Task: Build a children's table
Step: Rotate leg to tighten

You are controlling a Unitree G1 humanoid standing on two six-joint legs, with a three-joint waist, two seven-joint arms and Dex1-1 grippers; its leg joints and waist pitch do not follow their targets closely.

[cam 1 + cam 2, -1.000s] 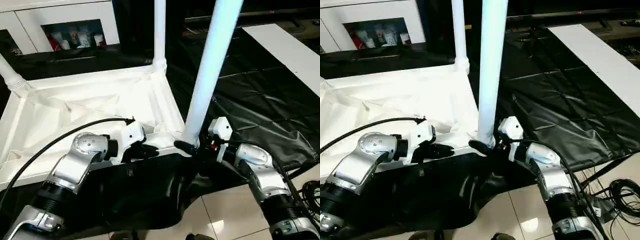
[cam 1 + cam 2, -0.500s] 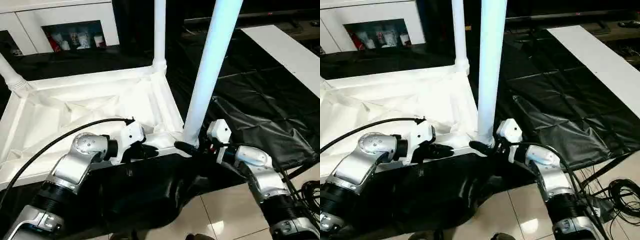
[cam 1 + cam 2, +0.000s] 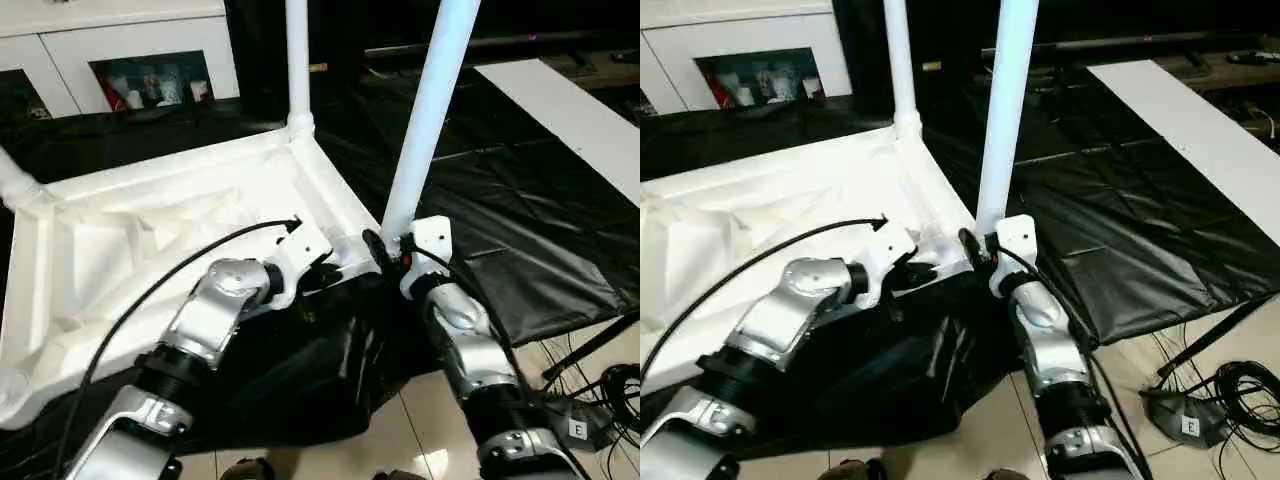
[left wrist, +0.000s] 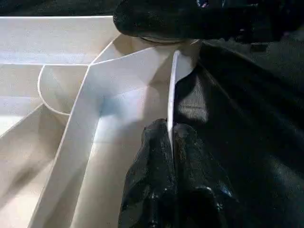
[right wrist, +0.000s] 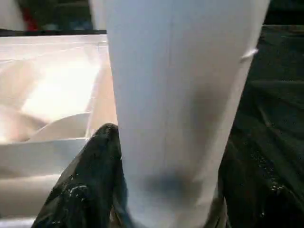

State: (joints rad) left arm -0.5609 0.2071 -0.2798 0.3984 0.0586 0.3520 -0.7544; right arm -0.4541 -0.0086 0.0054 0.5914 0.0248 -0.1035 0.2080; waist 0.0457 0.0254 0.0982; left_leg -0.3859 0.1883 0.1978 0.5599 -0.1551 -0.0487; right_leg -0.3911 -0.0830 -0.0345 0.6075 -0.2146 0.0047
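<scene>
While left gripper (image 4: pixel 172 156) pinches the tabletop (image 3: pixel 150 230) rim, right gripper (image 5: pixel 161 190) clasps the upright leg (image 3: pixel 425 110) base, axis vertical over its corner socket.

Both silver forearms reach forward from the near edge and angle inward, so the two wrists end close together near the middle.

The left arm runs up from the near left, bent at the elbow, with a black cable arcing over it to the white wrist housing. The left gripper (image 3: pixel 330 272) points toward the right; its two black fingers (image 4: pixel 156 180) are pressed together, pinching a thin white edge between their tips.

The right arm rises from the near right, forearm nearly straight away from the body. The right gripper (image 3: pixel 385 252) points far and slightly left, its fingers (image 5: pixel 90 185) spread, one on each side of a white tube.
</scene>
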